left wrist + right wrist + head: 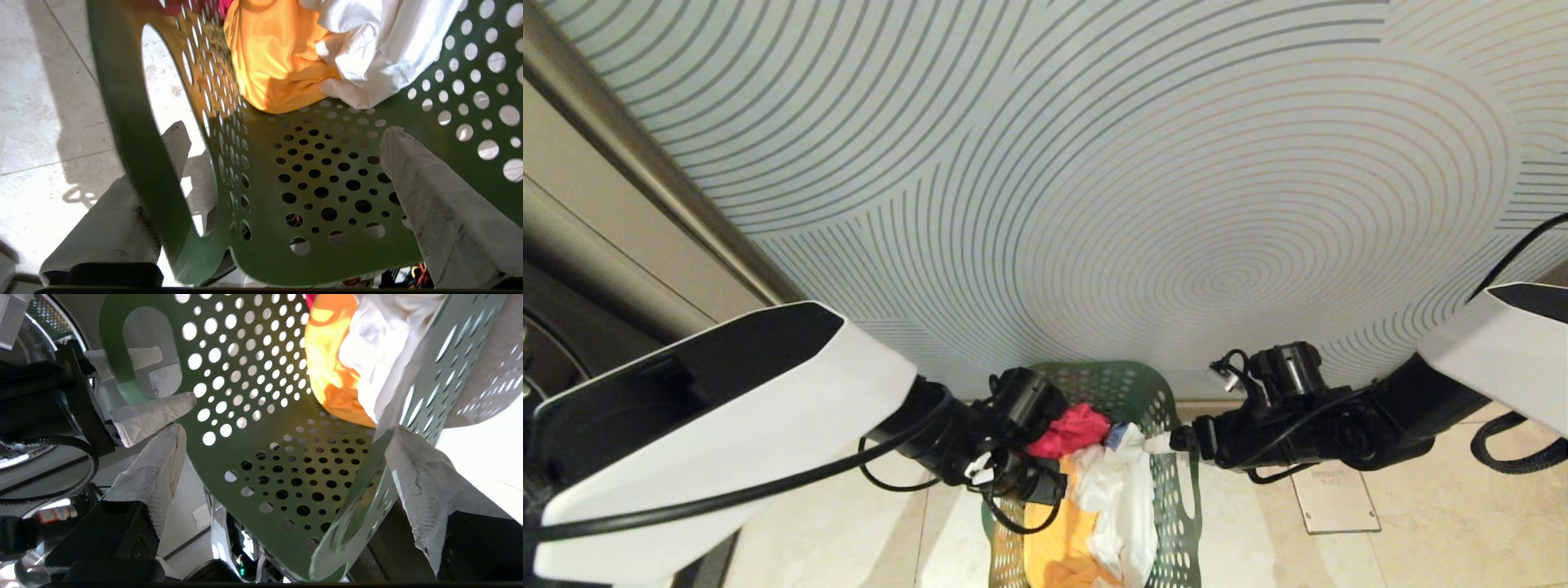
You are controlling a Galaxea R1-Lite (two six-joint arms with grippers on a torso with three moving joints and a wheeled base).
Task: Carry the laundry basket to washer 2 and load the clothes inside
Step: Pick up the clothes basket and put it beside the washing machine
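- Laundry basket [1168,457]: a dark-green perforated plastic basket, low in the centre of the head view, between the two arms and above a pale tiled floor [1421,523]. A wall [1094,163] with curved line patterns fills the background.
- Clothes [1123,498]: a red-pink garment [1072,429] lies at the far end of the basket, a white garment with a bit of blue just beside it, and a yellow-orange garment [1054,539] nearer the camera. All lie inside the basket.
- Left claw [282,163]: fingers stand wide apart and straddle the basket's side wall at a loop handle [135,134]. One taped finger [122,204] sits outside the wall, behind the handle opening; the other finger [441,204] sits inside, over the perforated surface. The handle bar appears to cross the outer finger, but firm contact cannot be confirmed.
- Right claw [282,457]: fingers likewise spread wide, on the opposite side of the basket. One finger [421,482] lies just beside the basket's rim edge; the other finger [155,473] stands on the far side of the perforated wall, near the left claw's fingertip. Whether either pad presses the plastic cannot be told.
- Neither claw is closed on the basket wall.
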